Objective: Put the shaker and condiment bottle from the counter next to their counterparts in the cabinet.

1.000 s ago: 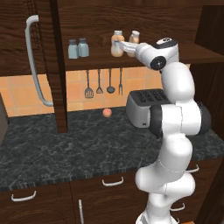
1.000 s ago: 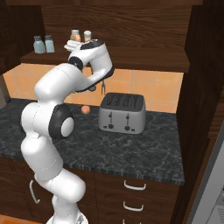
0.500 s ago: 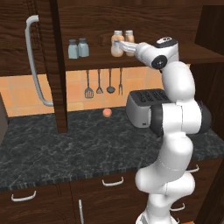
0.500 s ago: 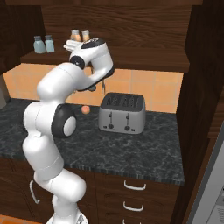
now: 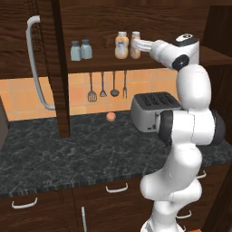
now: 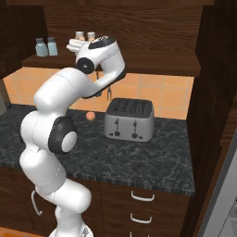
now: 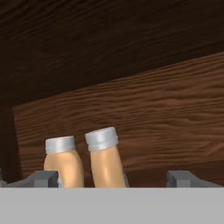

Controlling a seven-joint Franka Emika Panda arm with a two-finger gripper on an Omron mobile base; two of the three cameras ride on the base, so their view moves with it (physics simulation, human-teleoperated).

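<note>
Two orange-tan condiment bottles with pale caps stand side by side on the cabinet shelf (image 5: 102, 64). My gripper (image 5: 137, 45) reaches in from the right and is open around the right-hand bottle (image 5: 135, 35); the other bottle (image 5: 121, 45) stands just left of it. In the hand view, the nearer bottle (image 7: 104, 157) stands free between my spread fingertips (image 7: 41, 178), and its twin (image 7: 63, 164) is close to the left one. Two blue-grey shakers (image 5: 75, 50) (image 5: 86, 48) stand together further left on the same shelf. My gripper (image 6: 73, 45) also shows in the right base view.
The open cabinet door with its curved grey handle (image 5: 35, 63) hangs at the left. A silver toaster (image 5: 152, 111) and a small orange ball (image 5: 110, 117) sit on the black counter (image 5: 68, 154). Utensils (image 5: 103, 86) hang under the shelf.
My gripper was shut on the right-hand condiment bottle; its jaws have opened and let the bottle go. The bottle stands on the shelf. The arm has drawn back to the right.
</note>
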